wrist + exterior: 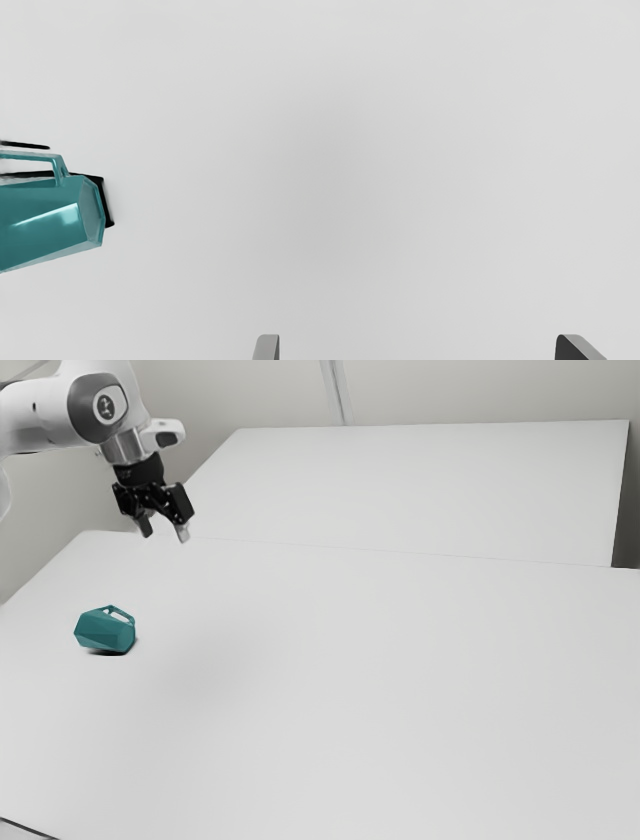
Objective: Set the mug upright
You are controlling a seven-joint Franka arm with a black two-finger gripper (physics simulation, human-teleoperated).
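While the gripper [165, 533] is positioned above the table [350, 690], its fingers [266, 348] stand wide apart. The mug [103, 631] lies on its side on the table, clear of both fingers.

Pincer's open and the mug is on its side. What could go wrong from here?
A straight descent would likely miss: the mug lies off to one side of the open pincer. On approach, the pincer might snag the protruding handle. Lying on its side, the mug may roll if nudged.
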